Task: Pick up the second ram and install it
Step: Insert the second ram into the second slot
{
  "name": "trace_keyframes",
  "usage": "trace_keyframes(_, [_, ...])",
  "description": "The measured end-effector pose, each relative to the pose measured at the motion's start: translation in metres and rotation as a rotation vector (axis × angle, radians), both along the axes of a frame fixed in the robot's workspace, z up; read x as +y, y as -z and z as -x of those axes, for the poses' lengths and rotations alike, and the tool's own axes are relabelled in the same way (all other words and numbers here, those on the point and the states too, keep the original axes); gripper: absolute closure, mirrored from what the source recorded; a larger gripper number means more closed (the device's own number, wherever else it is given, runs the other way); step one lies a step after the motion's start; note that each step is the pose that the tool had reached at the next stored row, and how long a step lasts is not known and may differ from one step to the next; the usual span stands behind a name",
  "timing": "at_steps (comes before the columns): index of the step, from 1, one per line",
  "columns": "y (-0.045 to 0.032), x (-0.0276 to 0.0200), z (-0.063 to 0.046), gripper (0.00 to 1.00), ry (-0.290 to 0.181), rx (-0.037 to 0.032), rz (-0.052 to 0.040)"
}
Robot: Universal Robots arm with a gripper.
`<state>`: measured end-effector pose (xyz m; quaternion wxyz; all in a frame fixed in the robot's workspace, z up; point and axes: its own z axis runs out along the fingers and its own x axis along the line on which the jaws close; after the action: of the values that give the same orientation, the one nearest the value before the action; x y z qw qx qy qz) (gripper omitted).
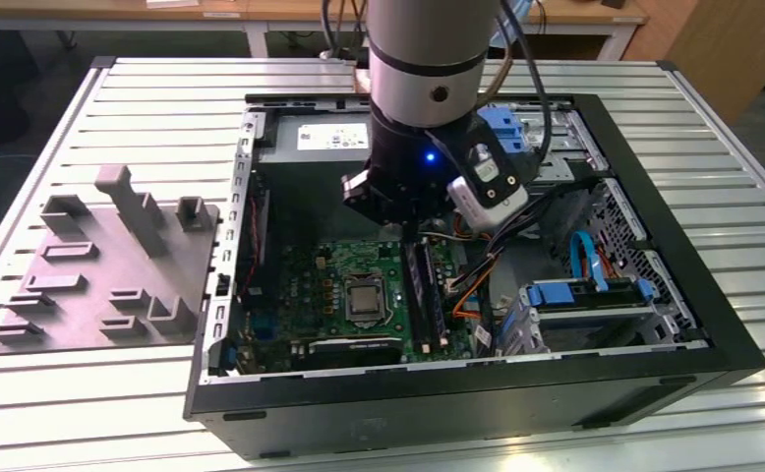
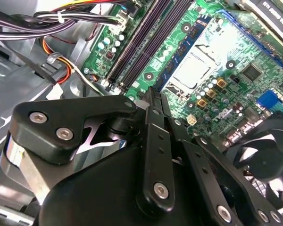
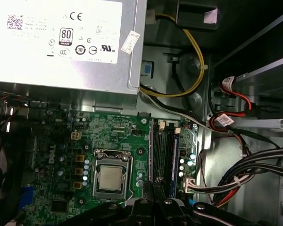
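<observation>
My gripper (image 1: 406,231) hangs inside the open computer case (image 1: 225,295), just above the memory slots of the green motherboard (image 1: 356,265). Its fingers (image 2: 153,122) are pressed together, shut, with only a thin stick between them. A long blue stick, the second ram (image 1: 420,285), stands along the slot row between the fingertips. In the first wrist view the ram (image 3: 156,150) runs away from the gripper (image 3: 153,188), over the dark slots. The second wrist view has the gripper (image 2: 154,94) short of the slot row (image 2: 137,44).
The processor socket (image 3: 109,178) lies beside the slots. A silver power supply (image 3: 61,42) fills the far end of the case. Cable bundles (image 3: 245,169) and blue drive brackets (image 1: 579,290) crowd the exterior view's right. A grey holder fixture (image 1: 107,265) stands on the slatted table, left of the case.
</observation>
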<state>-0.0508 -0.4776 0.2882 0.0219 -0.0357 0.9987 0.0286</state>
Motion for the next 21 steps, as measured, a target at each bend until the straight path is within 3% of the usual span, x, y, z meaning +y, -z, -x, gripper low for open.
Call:
trace_keyframes(12, [0.0212, 0.0000, 0.000, 0.88, 0.022, -0.0014, 0.0001])
trace_keyframes(21, [0.0328, -0.0013, -0.004, 0.88, 0.037, -0.0015, 0.0001])
